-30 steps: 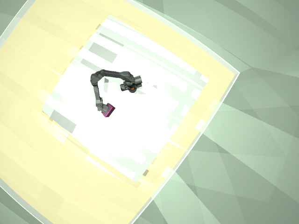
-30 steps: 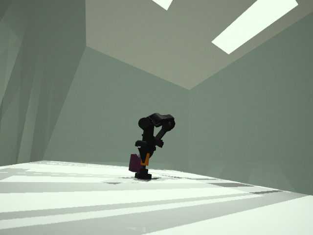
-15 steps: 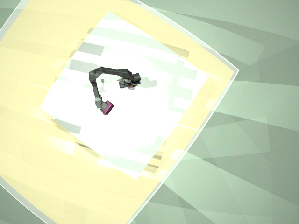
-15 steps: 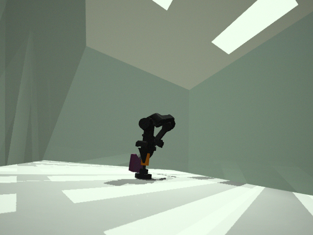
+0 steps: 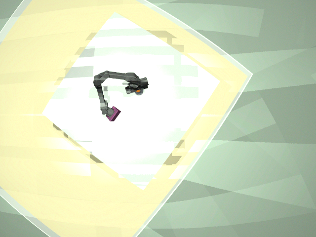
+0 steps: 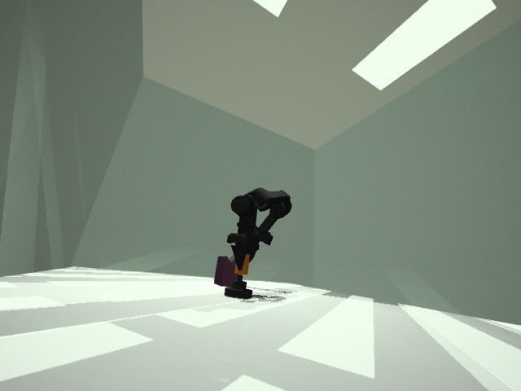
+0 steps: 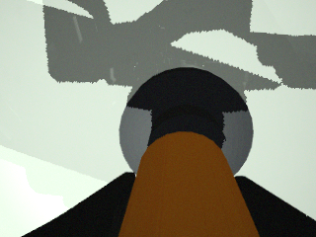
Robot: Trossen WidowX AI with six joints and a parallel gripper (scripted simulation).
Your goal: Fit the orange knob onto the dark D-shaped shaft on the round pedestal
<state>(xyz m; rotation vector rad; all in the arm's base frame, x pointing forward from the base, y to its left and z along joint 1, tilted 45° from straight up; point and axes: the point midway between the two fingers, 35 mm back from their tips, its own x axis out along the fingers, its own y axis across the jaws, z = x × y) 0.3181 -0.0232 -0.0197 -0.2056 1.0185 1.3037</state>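
Note:
The orange knob (image 5: 138, 90) (image 6: 244, 268) (image 7: 185, 197) is held upright in my gripper (image 6: 241, 266) (image 7: 184, 184), which is shut on it, a finger on either side. The round dark pedestal (image 5: 139, 94) (image 6: 238, 292) (image 7: 130, 140) stands under the knob. In the exterior view a short piece of the dark shaft (image 6: 239, 278) shows between the knob's lower end and the pedestal's raised middle, so the knob is not down on the pedestal. The shaft's top, its flat side and the knob's hole are hidden. Whether the shaft's tip is inside the hole cannot be told.
A purple block (image 5: 116, 115) (image 6: 224, 271) is at the arm's base, to the lower left of the pedestal in the top view. The arm (image 5: 116, 75) (image 6: 267, 199) bends round from there to the pedestal. Hard-edged shadows cross the pale surface.

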